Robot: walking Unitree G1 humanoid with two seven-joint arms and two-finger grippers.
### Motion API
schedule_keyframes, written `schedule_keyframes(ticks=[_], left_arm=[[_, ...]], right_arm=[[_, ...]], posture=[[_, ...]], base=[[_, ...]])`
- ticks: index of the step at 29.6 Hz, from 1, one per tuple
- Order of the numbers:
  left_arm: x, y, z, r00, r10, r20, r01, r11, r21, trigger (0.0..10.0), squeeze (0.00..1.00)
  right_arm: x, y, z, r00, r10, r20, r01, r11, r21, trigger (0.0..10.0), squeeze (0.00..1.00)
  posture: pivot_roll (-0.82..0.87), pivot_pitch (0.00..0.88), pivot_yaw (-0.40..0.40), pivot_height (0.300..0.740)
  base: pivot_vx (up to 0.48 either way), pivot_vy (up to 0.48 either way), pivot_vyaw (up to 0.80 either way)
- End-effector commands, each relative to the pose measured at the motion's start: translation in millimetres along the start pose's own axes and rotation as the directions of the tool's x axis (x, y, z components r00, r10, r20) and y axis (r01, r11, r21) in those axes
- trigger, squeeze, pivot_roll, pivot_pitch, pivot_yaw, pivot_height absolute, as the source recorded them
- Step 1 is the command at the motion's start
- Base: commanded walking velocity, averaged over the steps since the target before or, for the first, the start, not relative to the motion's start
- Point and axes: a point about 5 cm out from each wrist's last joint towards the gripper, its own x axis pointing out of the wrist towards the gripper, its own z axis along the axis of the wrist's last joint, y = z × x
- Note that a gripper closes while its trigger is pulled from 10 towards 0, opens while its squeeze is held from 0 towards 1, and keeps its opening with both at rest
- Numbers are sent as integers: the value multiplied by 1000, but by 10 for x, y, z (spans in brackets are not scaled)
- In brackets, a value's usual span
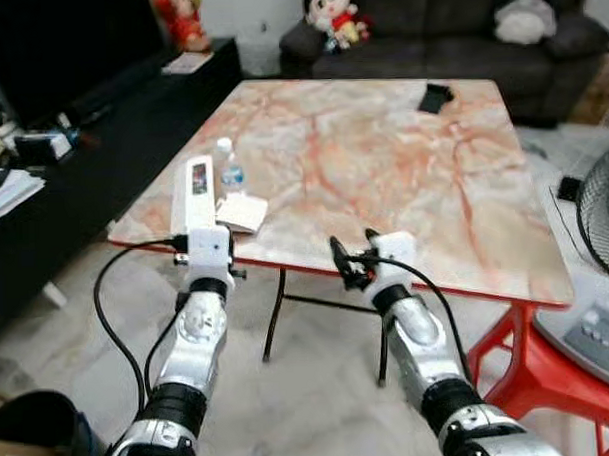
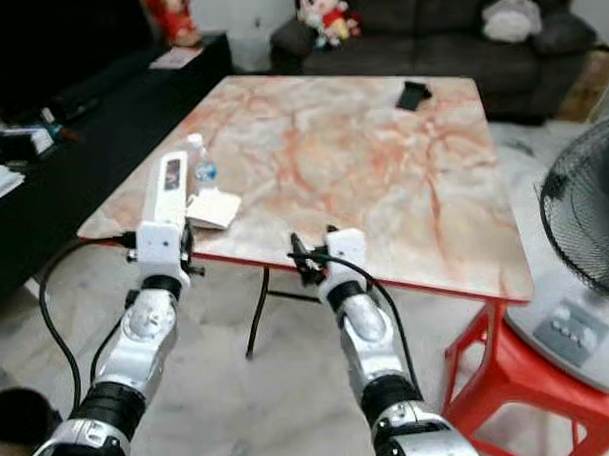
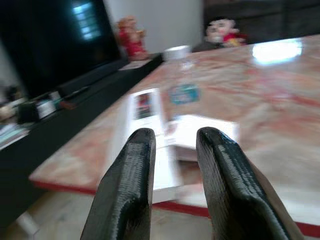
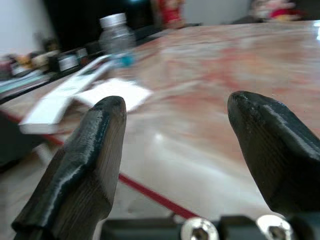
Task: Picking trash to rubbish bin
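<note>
On the near left corner of the marble table (image 1: 403, 175) lie a long white box (image 1: 195, 190), a folded white paper (image 1: 241, 211) and a small clear bottle (image 1: 229, 171) with a blue label. My left gripper (image 3: 175, 135) is at the table's edge, pointing at the box and paper; its fingers stand a narrow gap apart and hold nothing. My right gripper (image 1: 353, 248) hovers at the front edge, near its middle. It is wide open and empty, angled toward the bottle (image 4: 116, 42).
A small black object (image 1: 435, 97) lies at the table's far side. A dark sofa (image 1: 448, 28) stands behind, a black TV cabinet (image 1: 101, 125) to the left, a fan (image 1: 604, 218) and red stool (image 1: 530, 370) to the right. A dark rounded container (image 1: 41, 427) sits on the floor, lower left.
</note>
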Motion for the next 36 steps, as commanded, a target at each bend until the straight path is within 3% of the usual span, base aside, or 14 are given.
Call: schedule_keyframes(ticks=[1, 4, 33, 36], left_arm=[[13, 163, -1, 999, 48, -4, -48, 999, 19, 10000, 0], [15, 165, 3, 999, 52, -4, -52, 998, 18, 10000, 0], [25, 177, 8, 998, 66, -10, -66, 998, 7, 10000, 0], [25, 173, 10, 998, 64, -11, -64, 998, 8, 10000, 0]], right_arm=[[80, 147, 84, 998, 46, 31, -46, 999, 0, 10000, 0], [81, 142, 84, 999, 45, 29, -45, 999, 1, 10000, 0], [91, 149, 60, 999, 51, 1, -51, 998, 33, 10000, 0], [96, 158, 65, 998, 57, 2, -57, 998, 40, 10000, 0]], posture=[[-44, 0, 28, 740], [-45, 0, 28, 740], [-38, 0, 23, 740], [-38, 0, 23, 740]], base=[[285, 0, 794], [285, 0, 698], [291, 0, 0], [296, 0, -698]])
